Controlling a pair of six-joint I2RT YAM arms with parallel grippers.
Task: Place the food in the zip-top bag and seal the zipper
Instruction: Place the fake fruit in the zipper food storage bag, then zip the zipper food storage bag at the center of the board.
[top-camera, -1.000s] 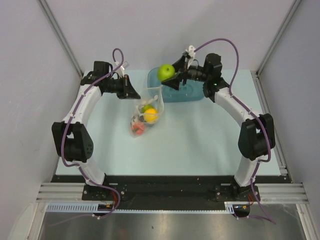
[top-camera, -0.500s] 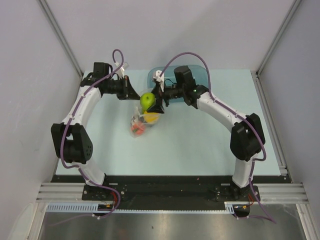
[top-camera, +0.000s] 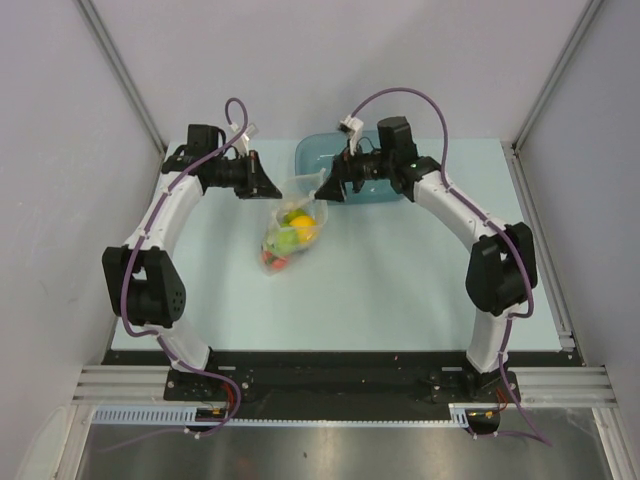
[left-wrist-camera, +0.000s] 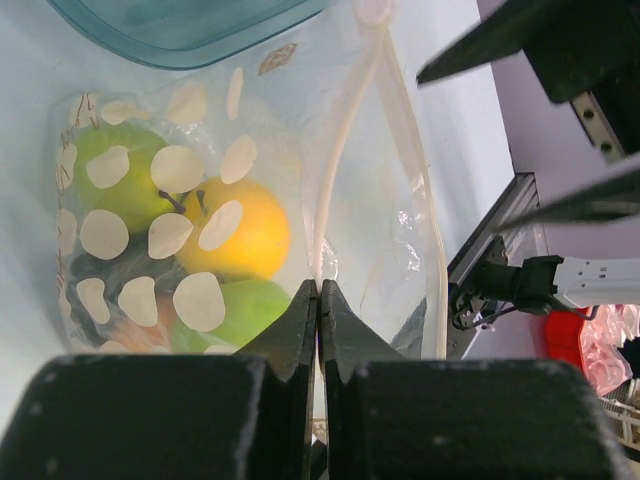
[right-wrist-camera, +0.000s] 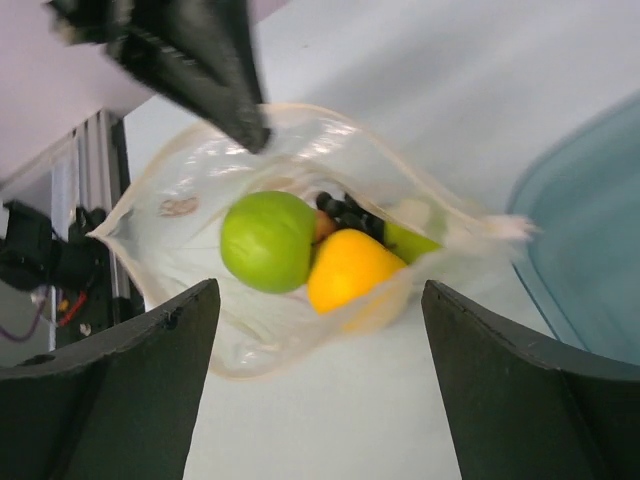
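Observation:
The clear zip-top bag (top-camera: 288, 232) lies on the table with its mouth open towards the tub. My left gripper (top-camera: 274, 187) is shut on the bag's mouth edge; in the left wrist view the jaws (left-wrist-camera: 318, 292) pinch the pale zipper strip (left-wrist-camera: 326, 190). Inside the bag are a green apple (right-wrist-camera: 267, 240), an orange (right-wrist-camera: 350, 270), dark grapes (right-wrist-camera: 345, 212), a green pear (right-wrist-camera: 412, 243) and a red-orange peach (top-camera: 276, 262). My right gripper (top-camera: 328, 189) is open and empty, just above and behind the bag's mouth (right-wrist-camera: 320, 290).
The teal translucent tub (top-camera: 372, 170) stands right behind the bag, under my right wrist; it also shows in the left wrist view (left-wrist-camera: 180, 25) and the right wrist view (right-wrist-camera: 590, 230). Grey walls surround the table.
My right gripper carried the green apple from above the tub to the bag's mouth, let it go into the bag, then drew back towards the tub, open. The left gripper kept holding the bag.

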